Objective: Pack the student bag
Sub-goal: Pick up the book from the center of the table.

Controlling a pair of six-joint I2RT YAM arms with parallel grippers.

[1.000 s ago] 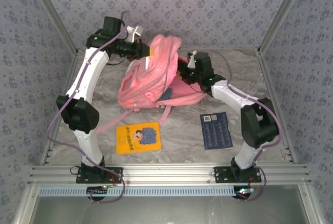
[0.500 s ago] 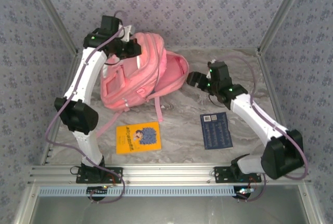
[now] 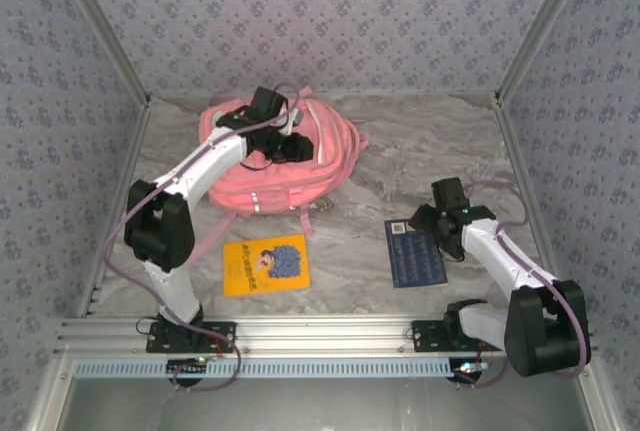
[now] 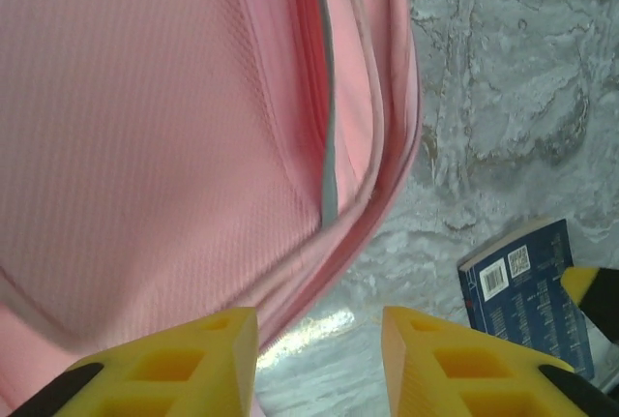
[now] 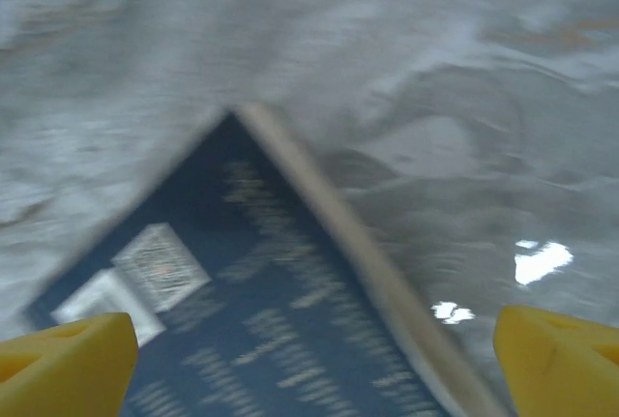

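Observation:
The pink student bag [image 3: 250,166] lies flat at the back of the table, left of centre, and its fabric and grey stripe [image 4: 145,127] show in the left wrist view. My left gripper [image 3: 303,146] hovers over the bag's right side. Its yellow fingers [image 4: 319,364] stand apart with nothing between them, above the bag's edge and bare table. My right gripper [image 3: 428,223] is wide open [image 5: 314,369] just above the top corner of a dark blue book [image 3: 415,253], which lies blurred beneath it [image 5: 242,320].
A yellow book [image 3: 265,264] lies flat in front of the bag, near the left arm's base. The blue book's barcode corner [image 4: 522,291] shows right of the left fingers. A pink strap [image 3: 305,219] trails toward the yellow book. Patterned walls close three sides.
The bag, held up by the left gripper earlier, now lies flat; that gripper has opened and let go. The right arm has pulled back from the bag to the blue book.

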